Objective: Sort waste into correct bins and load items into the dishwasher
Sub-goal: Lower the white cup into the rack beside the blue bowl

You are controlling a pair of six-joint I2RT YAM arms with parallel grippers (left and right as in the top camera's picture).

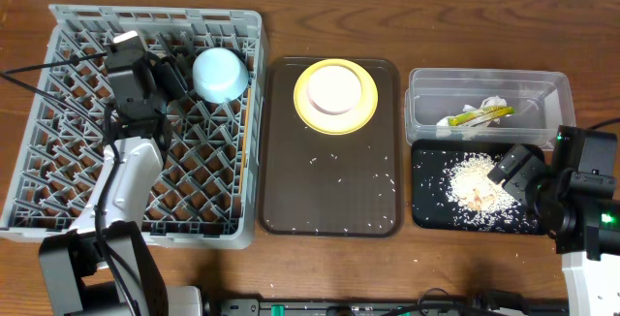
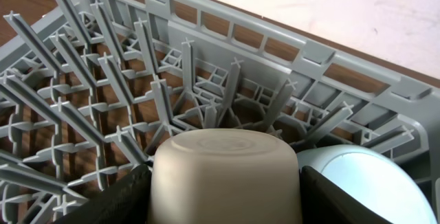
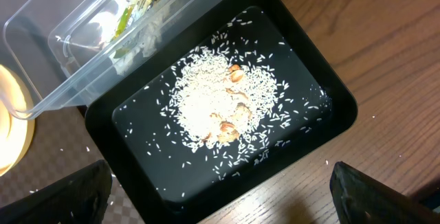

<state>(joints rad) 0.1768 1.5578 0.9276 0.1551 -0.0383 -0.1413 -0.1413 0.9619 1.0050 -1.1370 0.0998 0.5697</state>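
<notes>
The grey dish rack (image 1: 58, 161) fills the left. A light blue bowl (image 1: 218, 74) lies in its far right corner and shows in the left wrist view (image 2: 364, 183). My left gripper (image 1: 172, 76) is beside the bowl, shut on a small white cup (image 2: 227, 162) held bottom-up over the rack pegs (image 2: 137, 93). The yellow plate (image 1: 335, 95) sits on the brown tray (image 1: 291, 200). My right gripper (image 1: 513, 182) (image 3: 227, 207) is open and empty over the right part of the black tray (image 3: 137, 124), which holds rice and food bits (image 3: 220, 104). No chopsticks are in view.
The clear tub (image 1: 426, 112) behind the black tray (image 1: 431, 209) holds the snack wrapper (image 1: 475, 116) and white paper (image 1: 492, 103). Loose rice grains (image 1: 339, 175) are scattered over the brown tray. Bare wooden table lies in front of all of them.
</notes>
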